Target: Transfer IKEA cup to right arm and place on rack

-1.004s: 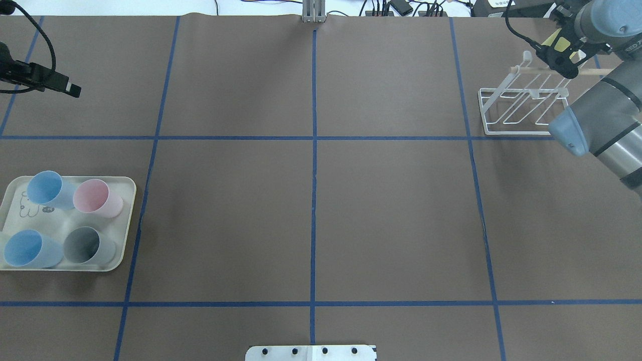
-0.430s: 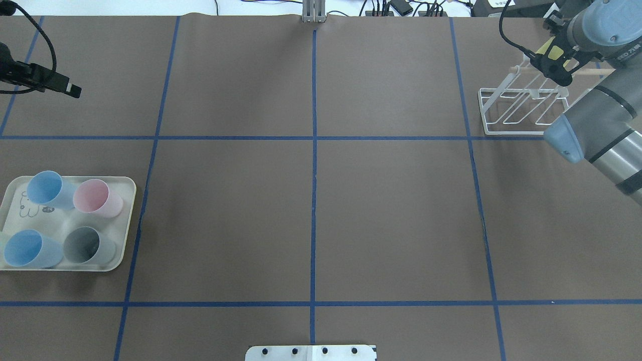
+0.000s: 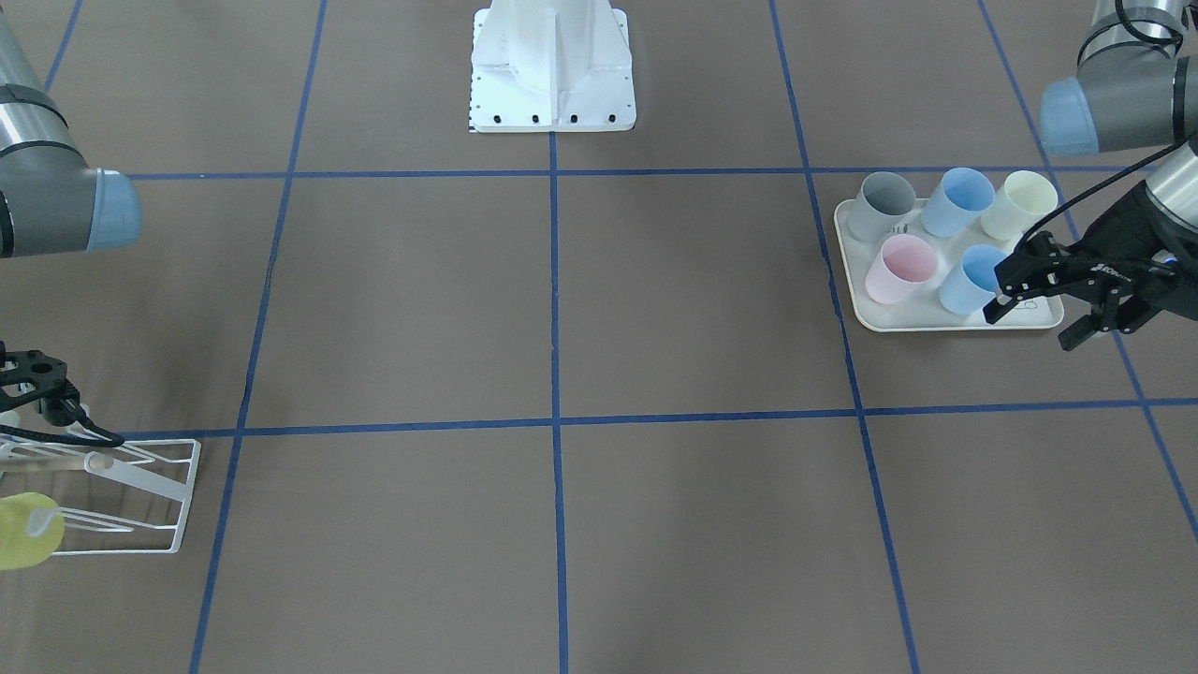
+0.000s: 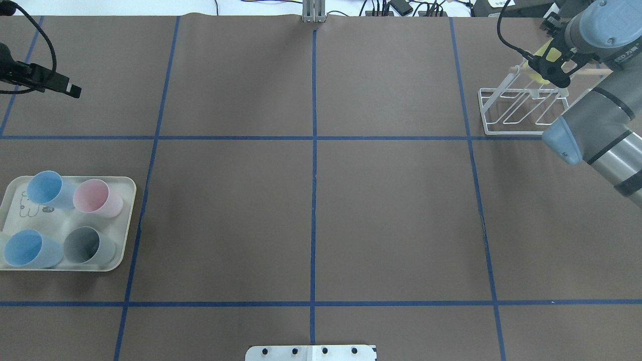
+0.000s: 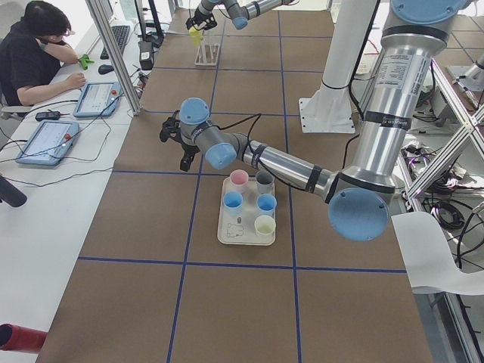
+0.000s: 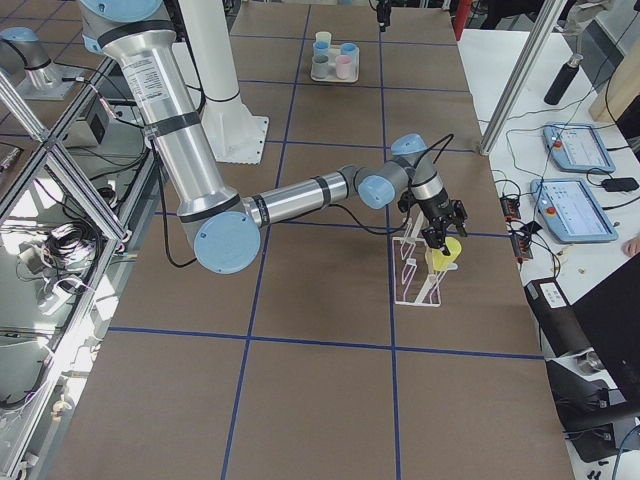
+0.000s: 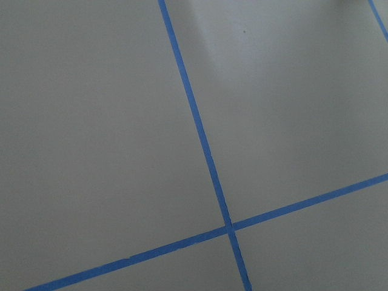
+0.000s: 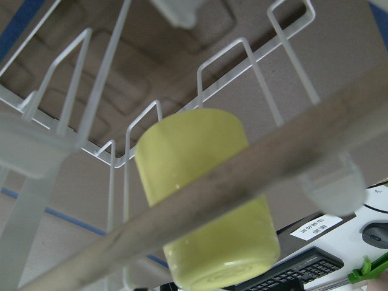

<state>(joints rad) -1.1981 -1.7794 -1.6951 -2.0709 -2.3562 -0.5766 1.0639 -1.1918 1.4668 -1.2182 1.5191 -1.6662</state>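
**Task object.** The yellow IKEA cup point(image 8: 191, 151) sits at the rack point(image 4: 511, 133), on the side away from the robot base. It lies tilted among the upright wire loops. In the right wrist view, the rack's wooden dowel point(image 8: 315, 139) crosses in front of the cup's side.

**Judgement.** The loops and the dowel together likely brace the cup so it cannot roll off. Placement appears to be in its final stage.

**Right claw.** The right claw point(image 6: 438, 236) hangs directly over the cup. Whether it is clenched on the cup or has released it cannot be told.

**Left claw.** The left claw point(image 3: 1031, 330) is at the opposite end of the desk point(image 4: 391, 210) from the rack. It is released and empty. It hovers at the edge of the tray point(image 3: 936, 328) holding five more cups point(image 3: 964, 187), probably staged there for another pick.
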